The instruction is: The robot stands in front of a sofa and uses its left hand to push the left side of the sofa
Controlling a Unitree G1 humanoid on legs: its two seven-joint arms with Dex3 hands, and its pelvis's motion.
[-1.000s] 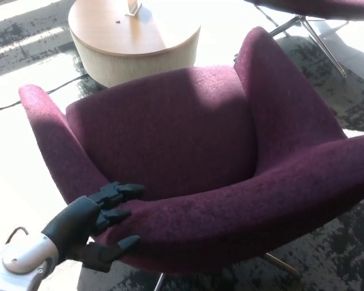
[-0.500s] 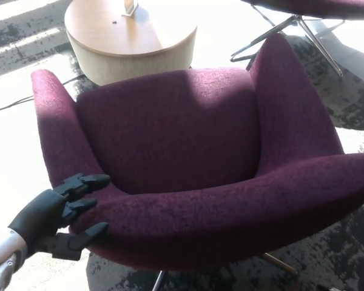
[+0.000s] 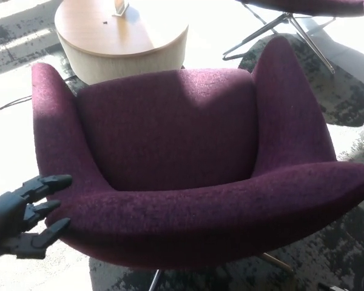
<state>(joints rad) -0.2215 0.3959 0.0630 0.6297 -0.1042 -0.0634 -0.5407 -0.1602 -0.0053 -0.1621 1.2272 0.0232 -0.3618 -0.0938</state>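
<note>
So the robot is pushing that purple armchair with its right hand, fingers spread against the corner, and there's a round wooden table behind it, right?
Not quite: it is the left hand, coming in from the picture's left in the head view. Its fingers are spread at the corner of the purple armchair, and the round wooden table does stand behind it.

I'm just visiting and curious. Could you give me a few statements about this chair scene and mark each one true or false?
1. The sofa is purple. True.
2. The left robot hand grips a cup. False: it holds nothing, its fingers spread by the sofa's left side.
3. A round wooden table stands beyond the sofa. True.
4. The right robot hand rests on the seat. False: it is not in view.
5. Someone sits on the sofa. False: the seat is empty.
</note>
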